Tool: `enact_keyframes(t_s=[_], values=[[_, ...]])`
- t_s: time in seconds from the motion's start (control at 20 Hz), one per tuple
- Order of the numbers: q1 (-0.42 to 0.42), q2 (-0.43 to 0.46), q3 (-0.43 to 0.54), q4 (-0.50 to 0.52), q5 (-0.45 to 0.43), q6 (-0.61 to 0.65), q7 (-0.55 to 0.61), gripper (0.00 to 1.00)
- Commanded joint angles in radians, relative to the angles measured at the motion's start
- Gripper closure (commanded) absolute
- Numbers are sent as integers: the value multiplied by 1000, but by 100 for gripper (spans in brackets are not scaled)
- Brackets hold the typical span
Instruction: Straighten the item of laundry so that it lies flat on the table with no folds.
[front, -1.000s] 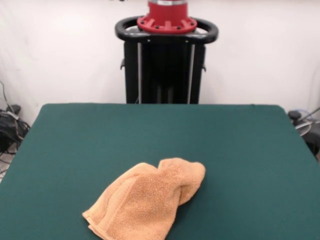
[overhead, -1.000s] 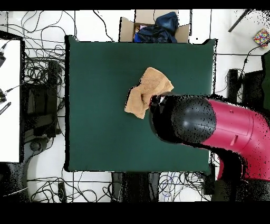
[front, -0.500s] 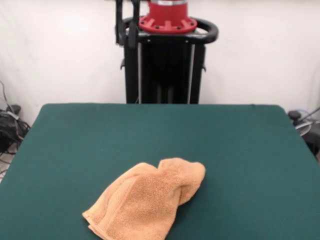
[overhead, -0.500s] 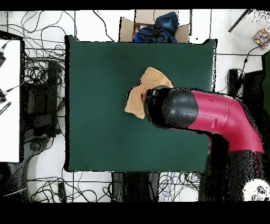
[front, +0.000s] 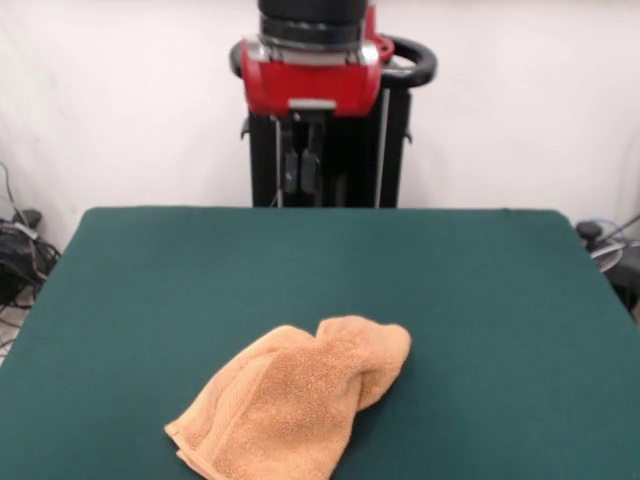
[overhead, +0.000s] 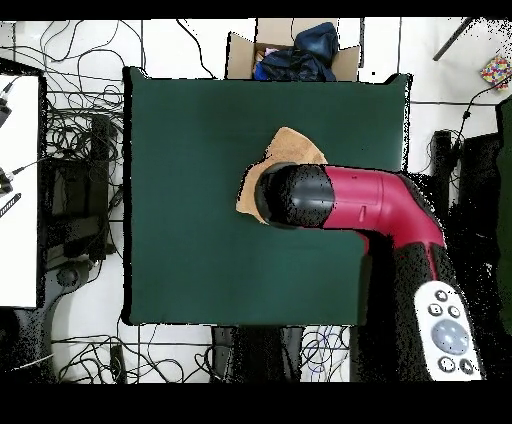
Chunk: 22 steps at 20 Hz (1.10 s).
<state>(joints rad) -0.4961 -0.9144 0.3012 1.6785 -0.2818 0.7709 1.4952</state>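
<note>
While bunched on the table (front: 480, 280), towel (front: 295, 400) under raised tool (front: 301, 172), grip state unclear

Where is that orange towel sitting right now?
In the front view the towel lies crumpled on the green table, near its front edge and left of centre, with the gripper high above the far side.

A robotics lab: a large dark green felt-topped counter (front: 480, 290) stands against a plain white wall (front: 130, 100), with a black pedestal (front: 330, 150) behind it. Tangled black cables (overhead: 75, 140) sprawl over the pale tiled floor (overhead: 420, 60), beside a brown cardboard box (overhead: 292, 52) stuffed with dark cloth.
</note>
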Motion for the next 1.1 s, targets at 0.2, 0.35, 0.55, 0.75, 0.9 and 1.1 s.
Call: enact_keyframes(t_s=[0.2, 0.35, 0.55, 0.75, 0.9, 1.1], values=[[31, 68, 16, 90, -55, -71, 50, 100], [14, 79, 31, 96, -52, -71, 34, 0], [7, 113, 37, 87, -78, -81, 7, 0], [-2, 124, 37, 83, -91, -84, -7, 0], [-12, 124, 40, 84, -95, -77, -21, 0], [-47, 122, 59, 88, -97, -60, -64, 0]])
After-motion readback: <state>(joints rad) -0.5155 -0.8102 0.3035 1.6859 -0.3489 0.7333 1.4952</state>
